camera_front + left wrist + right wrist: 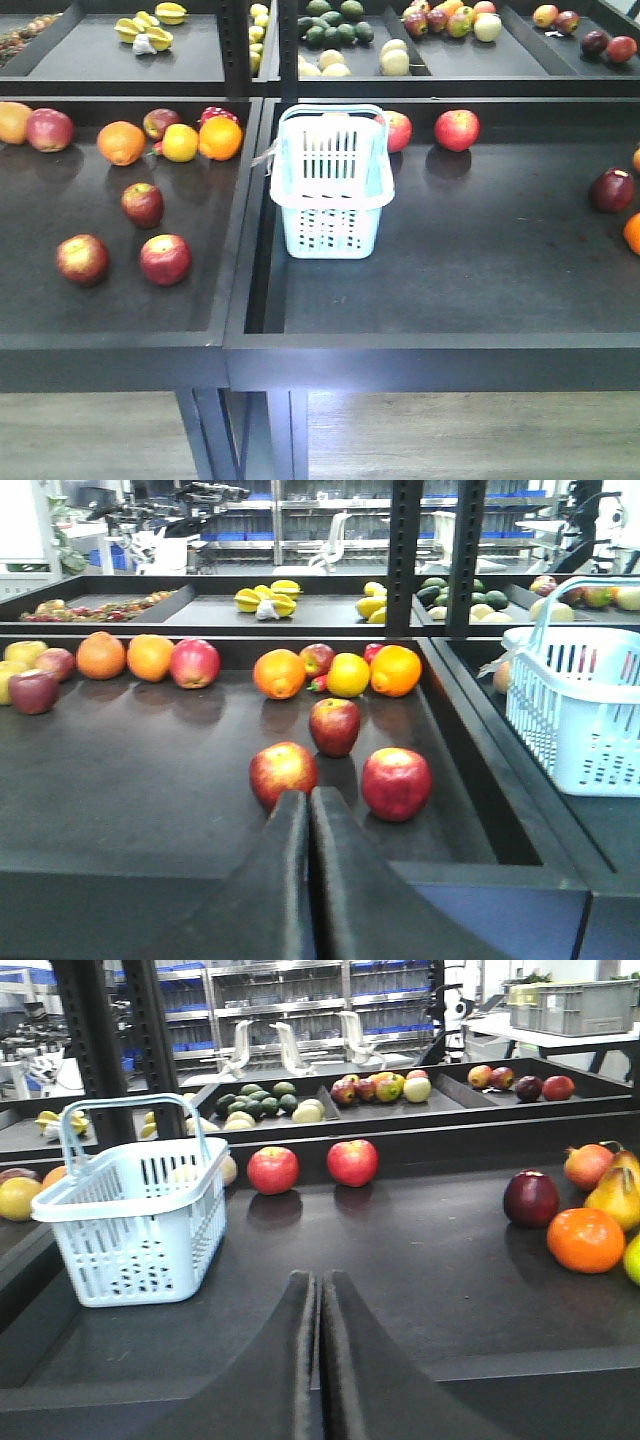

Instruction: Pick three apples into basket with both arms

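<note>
Three dark red apples lie in the left tray: one further back [142, 204] [334, 726], one front left [82, 258] [283, 773], one front right [165, 259] [396, 783]. The pale blue basket [330, 185] [580, 710] [135, 1220] stands empty at the left end of the right tray. My left gripper [308, 795] is shut on nothing, just short of the front left apple. My right gripper [320, 1277] is also shut and empty, to the right of the basket over bare tray floor. Neither gripper shows in the front view.
Oranges [121, 142], a lemon [180, 142] and other apples line the left tray's back. Two red apples [456, 129] sit behind the basket; a dark apple [612, 190] and an orange [633, 232] lie far right. A raised rim [247, 220] divides the trays. Upper shelves hold more fruit.
</note>
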